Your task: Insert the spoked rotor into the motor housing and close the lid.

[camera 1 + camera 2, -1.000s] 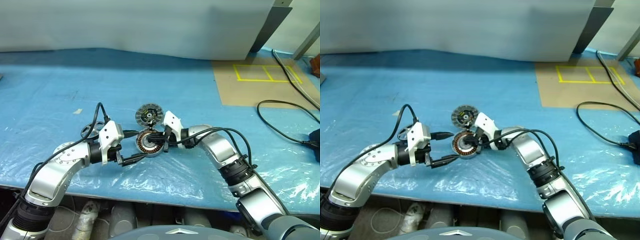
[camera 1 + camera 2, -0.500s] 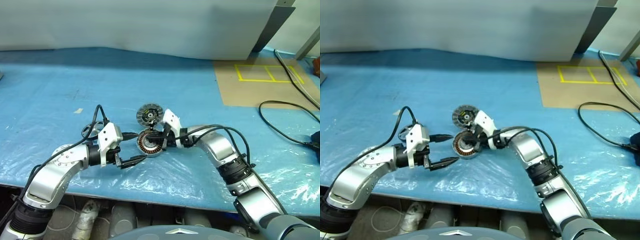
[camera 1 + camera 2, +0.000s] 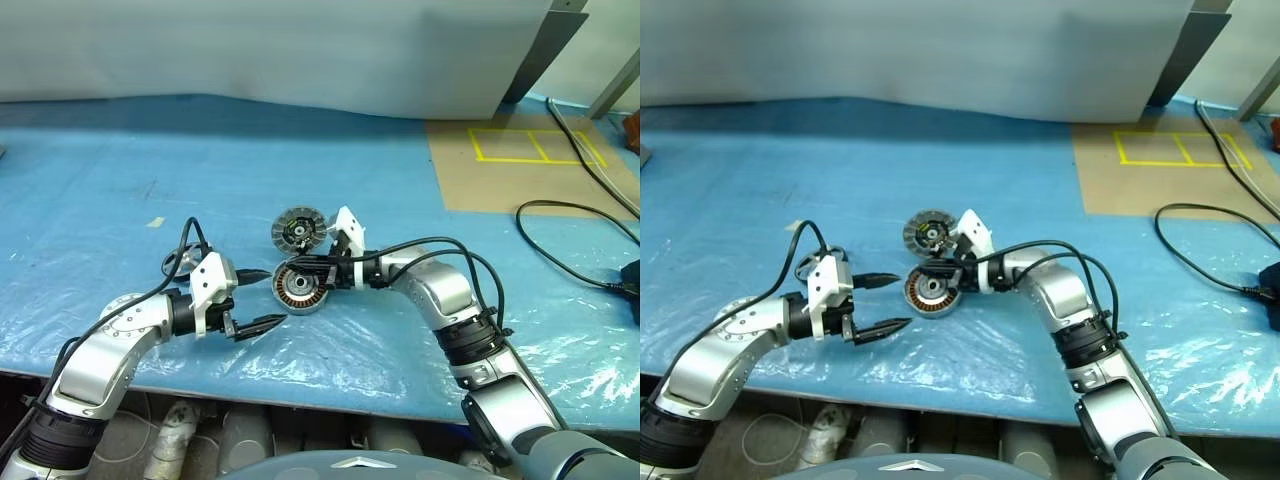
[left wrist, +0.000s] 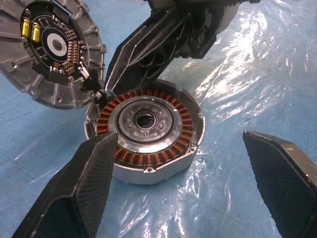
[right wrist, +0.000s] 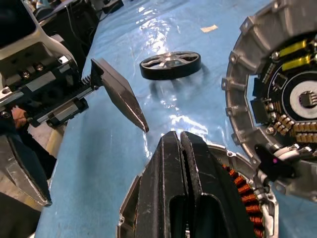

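- Jaws: left gripper (image 3: pixel 262 299) stands wide open, both black fingers spread with nothing between them; right gripper (image 3: pixel 293 262) is closed, its two fingers pressed flat together and gripping nothing.
- Round silver metal motor housing (image 3: pixel 299 288) with a ring of copper-coloured windings around a grey centre lies flat on the desk (image 3: pixel 120 180), windings face up, in the middle of the blue plastic sheet (image 3: pixel 330 185) that covers the desk.
- Left gripper sits just beside the housing on the robot's left, pointing at it, apart from it; in the left wrist view the housing (image 4: pixel 144 131) lies beyond and between the two open fingers.
- Closed right fingers (image 5: pixel 185 198) reach in from the robot's right over the far rim of the housing; cannot tell whether they touch it.
- Round silver lid with a black circuit board and yellow components (image 3: pixel 297 230) lies just behind the housing, board side up, rims touching or nearly so.
- Small black-rimmed spoked rotor with silver spokes (image 5: pixel 170 65) lies flat on the sheet, to the robot's left, behind the left gripper, well apart from the housing.
- Brown cardboard patch with yellow tape lines (image 3: pixel 530 165) sits at the far right of the desk.
- Black cable (image 3: pixel 575 260) loops across the sheet on the right side.
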Available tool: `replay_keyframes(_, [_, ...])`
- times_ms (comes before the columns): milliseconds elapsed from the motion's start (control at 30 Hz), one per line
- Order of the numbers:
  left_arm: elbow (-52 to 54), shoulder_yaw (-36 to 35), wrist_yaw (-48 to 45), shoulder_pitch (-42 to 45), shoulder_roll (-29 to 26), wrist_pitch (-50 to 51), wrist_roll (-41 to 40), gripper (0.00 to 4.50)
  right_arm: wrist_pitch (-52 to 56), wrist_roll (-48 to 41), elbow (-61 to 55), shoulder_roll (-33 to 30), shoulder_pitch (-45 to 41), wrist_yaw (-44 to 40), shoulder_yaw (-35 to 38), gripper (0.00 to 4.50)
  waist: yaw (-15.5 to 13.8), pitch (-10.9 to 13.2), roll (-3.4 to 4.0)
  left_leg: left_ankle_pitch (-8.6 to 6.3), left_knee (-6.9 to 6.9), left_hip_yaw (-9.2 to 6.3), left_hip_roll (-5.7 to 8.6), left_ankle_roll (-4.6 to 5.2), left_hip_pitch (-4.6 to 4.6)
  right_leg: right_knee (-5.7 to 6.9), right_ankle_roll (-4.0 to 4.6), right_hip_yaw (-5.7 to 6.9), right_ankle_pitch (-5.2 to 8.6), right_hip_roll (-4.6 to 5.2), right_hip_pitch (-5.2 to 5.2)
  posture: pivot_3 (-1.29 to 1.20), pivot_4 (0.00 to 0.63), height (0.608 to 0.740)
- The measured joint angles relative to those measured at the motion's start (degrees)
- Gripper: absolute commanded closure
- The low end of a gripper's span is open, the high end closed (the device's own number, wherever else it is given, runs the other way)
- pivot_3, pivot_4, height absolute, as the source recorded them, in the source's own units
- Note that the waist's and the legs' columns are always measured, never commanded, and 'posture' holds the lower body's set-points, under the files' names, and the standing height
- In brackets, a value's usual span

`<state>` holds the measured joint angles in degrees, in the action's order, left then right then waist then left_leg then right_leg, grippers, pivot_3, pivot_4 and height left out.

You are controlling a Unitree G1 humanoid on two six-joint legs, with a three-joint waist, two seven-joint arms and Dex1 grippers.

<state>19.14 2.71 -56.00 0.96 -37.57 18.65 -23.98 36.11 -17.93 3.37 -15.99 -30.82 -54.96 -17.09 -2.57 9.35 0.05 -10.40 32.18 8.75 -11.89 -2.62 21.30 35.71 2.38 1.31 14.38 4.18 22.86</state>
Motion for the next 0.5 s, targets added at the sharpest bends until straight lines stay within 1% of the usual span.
replay_keyframes(67, [-0.44, -0.01, -0.22, -0.32, -0.01, -0.51, 0.16, 0.24, -3.6, 4.53, 0.96, -2.66, 1.1, 0.04, -4.3, 4.45, -0.1, 0.0, 0.0, 0.0, -0.01, 0.0, 0.0, -0.01, 0.01, -0.02, 0.0, 0.03, 0.0, 0.0, 0.0, 0.0, 0.15, 0.74])
replay_keyframes(167, [-0.67, -0.01, -0.31, -0.81, -0.02, -0.71, 0.23, 0.24, -8.44, 7.73, 1.02, -3.37, 1.25, 0.11, -6.65, 4.45, 0.05, -0.01, -0.01, 0.0, -0.01, 0.02, -0.02, -0.01, -0.18, -0.01, 0.0, -0.01, 0.0, 0.0, -0.14, 0.0, 0.15, 0.74])
replay_keyframes(233, [-0.66, -0.01, -0.3, -0.8, -0.02, -0.71, 0.23, 0.24, -9.19, 8.12, 1.12, -3.39, 1.31, 0.1, -6.65, 4.45, 0.07, -0.01, 0.0, -0.01, 0.0, 0.02, -0.01, 0.0, -0.3, 0.01, -0.01, -0.04, 0.0, 0.0, -0.24, 0.0, 0.15, 0.74])
replay_keyframes(333, [-0.49, 0.04, -0.16, -0.74, 0.0, -0.52, 0.23, 0.24, -6.23, 6.07, 1.1, -2.05, 1.67, 0.09, -4.43, 4.45, 0.04, -0.01, -0.01, -0.01, 0.04, 0.01, -0.01, 0.02, -0.34, 0.02, -0.01, -0.05, 0.0, 0.01, -0.3, 0.0, 0.15, 0.74])
replay_keyframes(500, [0.03, 0.14, 0.25, 0.63, 0.04, 0.52, 0.19, 0.24, 2.41, -2.16, 0.78, 1.93, 1.03, 0.28, 1.73, 4.45, 0.05, 0.0, 0.0, 0.0, 0.03, 0.01, -0.01, 0.01, -0.09, 0.02, 0.0, -0.05, 0.0, 0.0, -0.05, 0.0, 0.15, 0.74])
